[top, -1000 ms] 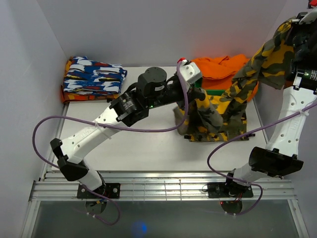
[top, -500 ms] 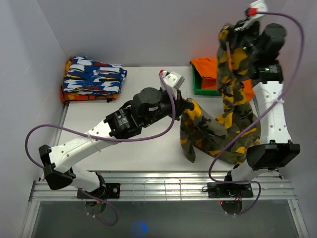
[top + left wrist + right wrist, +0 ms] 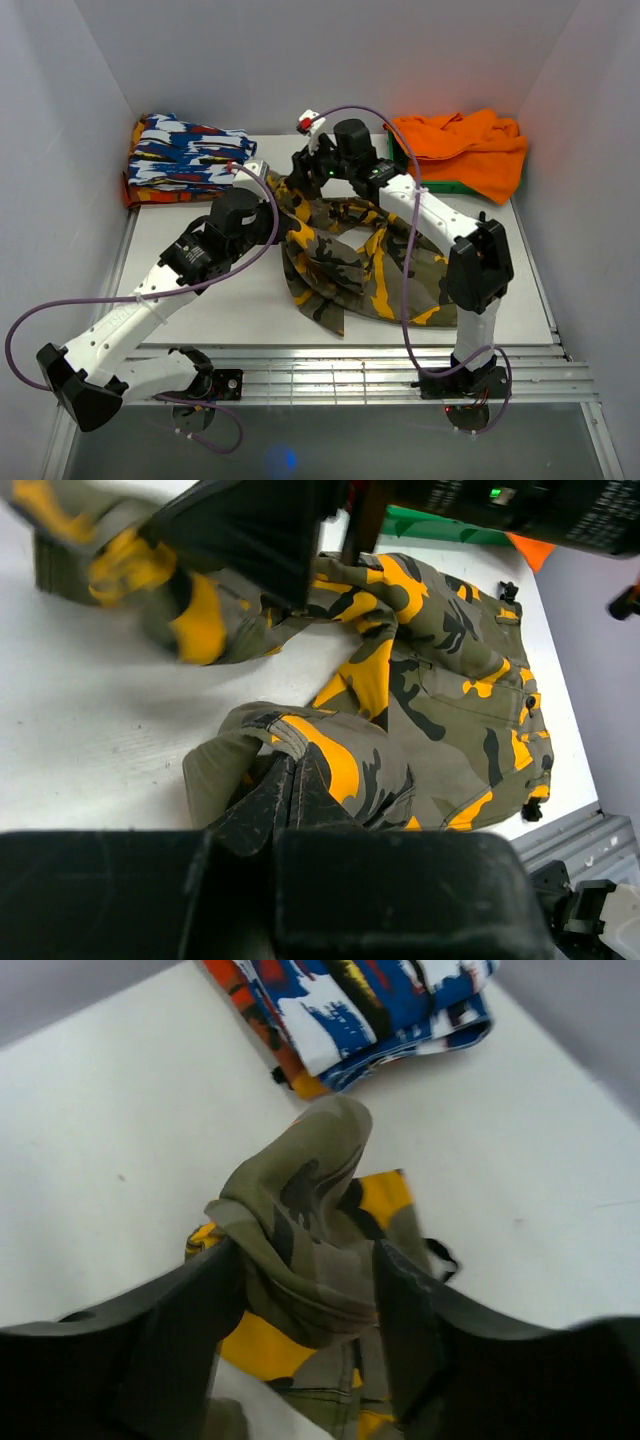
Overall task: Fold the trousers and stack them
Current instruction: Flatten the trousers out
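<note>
The one pair of trousers (image 3: pixel 370 265) is soft woven cloth, olive-grey with black and orange-yellow blotches. It lies crumpled on the smooth white table (image 3: pixel 100 1140), with seams and rumpled folds showing.

The left gripper (image 3: pixel 288 780) has its two dark jaws pinched together on a thick folded edge of the trousers. Most of the garment spreads out beyond the jaw tips and off to their right.

The right gripper (image 3: pixel 307 1252) stands with its jaws apart. A rounded, twisted lump of the same cloth rises between its two matte grey fingers (image 3: pixel 190 1320) (whether the pads press it I cannot tell). More camouflage fabric — one bright yellow patch among it — lies just under the tips.

Beyond the right jaws, up and to their right, lies one folded garment (image 3: pixel 380 1005). It is a flat, layered stack printed in blue, white and red, well apart from the lump.

Far past the left jaws a strip of one hard green bin (image 3: pixel 440 527) shows. One plain orange cloth (image 3: pixel 460 145) is heaped loosely on it — soft and creased.
</note>
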`<state>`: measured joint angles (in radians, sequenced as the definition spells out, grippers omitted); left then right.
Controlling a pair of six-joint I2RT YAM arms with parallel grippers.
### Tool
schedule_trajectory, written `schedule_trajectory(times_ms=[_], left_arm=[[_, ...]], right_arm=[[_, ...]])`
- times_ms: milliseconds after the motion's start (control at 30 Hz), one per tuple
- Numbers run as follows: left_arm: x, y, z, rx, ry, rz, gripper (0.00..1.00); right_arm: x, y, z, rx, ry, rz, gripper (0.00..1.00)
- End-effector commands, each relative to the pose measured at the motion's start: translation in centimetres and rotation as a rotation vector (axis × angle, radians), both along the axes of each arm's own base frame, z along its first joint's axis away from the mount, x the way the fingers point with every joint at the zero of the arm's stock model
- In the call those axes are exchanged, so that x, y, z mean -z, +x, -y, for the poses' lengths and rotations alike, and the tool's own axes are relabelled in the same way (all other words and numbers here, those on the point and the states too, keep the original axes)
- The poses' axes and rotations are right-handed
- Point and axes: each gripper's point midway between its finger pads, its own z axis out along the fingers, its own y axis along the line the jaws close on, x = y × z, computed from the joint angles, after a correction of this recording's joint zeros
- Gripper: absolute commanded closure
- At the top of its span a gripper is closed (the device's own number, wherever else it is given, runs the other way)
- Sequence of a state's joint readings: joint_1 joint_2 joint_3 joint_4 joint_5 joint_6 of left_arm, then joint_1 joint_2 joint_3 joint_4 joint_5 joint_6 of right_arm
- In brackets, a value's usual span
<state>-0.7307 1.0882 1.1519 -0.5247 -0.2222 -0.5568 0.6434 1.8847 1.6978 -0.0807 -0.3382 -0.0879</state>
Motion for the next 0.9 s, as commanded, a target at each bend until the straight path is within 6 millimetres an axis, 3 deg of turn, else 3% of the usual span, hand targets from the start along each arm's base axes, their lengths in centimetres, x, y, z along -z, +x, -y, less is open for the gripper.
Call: schedule_trajectory(times_ms=[0,33,67,133,167,233,267,333,433,467,500,567,600,633,667,700,733,767,800,867], left_arm=[[0.2,-1.1,-1.0,-0.007,-0.056,-0.047,0.92],[0.6,-1.2,-1.3,-0.008,-0.056,-0.055,0.89],[0.9,-1.4,-1.3,0.002,-0.056,-0.062,0.79],[2.2,-2.2,-1.7,0.019,-0.051,-0.083,0.70],[2.5,-2.4,-1.8,0.028,-0.048,-0.086,0.66],[3.2,-3.2,-2.0,0.063,-0.031,-0.082,0.52],[3.0,-3.1,-2.2,0.070,-0.024,-0.059,0.48],[2.4,-2.8,-2.8,0.065,0.005,-0.014,0.41],[0.7,-1.3,-4.0,0.082,0.106,0.089,0.33],[0.2,-0.3,-4.2,0.096,0.170,0.119,0.32],[0.2,0.5,-4.5,0.098,0.208,0.125,0.30],[0.5,3.7,-5.4,0.125,0.285,0.119,0.27],[0.6,4.7,-5.4,0.168,0.288,0.111,0.26],[0.8,6.8,-7.2,0.147,0.296,0.092,0.26],[1.1,7.4,-6.4,0.237,0.269,0.069,0.26],[1.3,10.2,-6.2,0.301,0.305,0.069,0.29],[1.9,11.5,-6.9,0.323,0.310,0.040,0.31],[1.9,12.6,-6.3,0.371,0.312,0.044,0.32],[2.0,15.7,-5.8,0.407,0.359,0.062,0.33],[3.1,17.7,-5.3,0.456,0.388,0.026,0.34]], right_arm=[[-4.2,-0.3,-1.7,-0.025,0.076,-0.001,0.11],[-3.8,-0.1,-1.1,0.001,0.054,-0.006,0.03],[-4.2,-0.7,0.1,0.003,0.011,0.017,0.00],[-3.1,-0.4,3.2,0.046,-0.060,0.004,0.06],[-3.0,-1.2,5.3,0.063,-0.099,-0.028,0.07],[-2.0,-0.5,10.1,0.119,-0.156,-0.059,0.07],[-0.9,-0.9,14.0,0.175,-0.197,-0.106,0.07],[0.8,-1.7,18.1,0.198,-0.276,-0.125,0.06],[5.0,-4.3,25.0,0.244,-0.434,-0.209,0.02],[5.7,-5.1,26.5,0.264,-0.467,-0.219,0.02],[8.6,-6.3,28.5,0.282,-0.526,-0.282,0.01],[11.0,-7.5,31.9,0.330,-0.614,-0.336,0.00],[12.1,-7.9,32.7,0.340,-0.635,-0.362,0.00],[13.6,-8.6,33.8,0.358,-0.670,-0.400,0.00],[14.4,-8.8,34.5,0.355,-0.691,-0.412,0.00],[15.1,-8.9,35.4,0.369,-0.707,-0.428,0.04],[15.9,-9.2,36.0,0.379,-0.722,-0.450,0.05],[16.7,-9.3,36.4,0.379,-0.728,-0.471,0.05],[17.2,-9.4,37.0,0.384,-0.735,-0.487,0.07],[18.4,-9.6,37.7,0.395,-0.751,-0.515,0.07]])
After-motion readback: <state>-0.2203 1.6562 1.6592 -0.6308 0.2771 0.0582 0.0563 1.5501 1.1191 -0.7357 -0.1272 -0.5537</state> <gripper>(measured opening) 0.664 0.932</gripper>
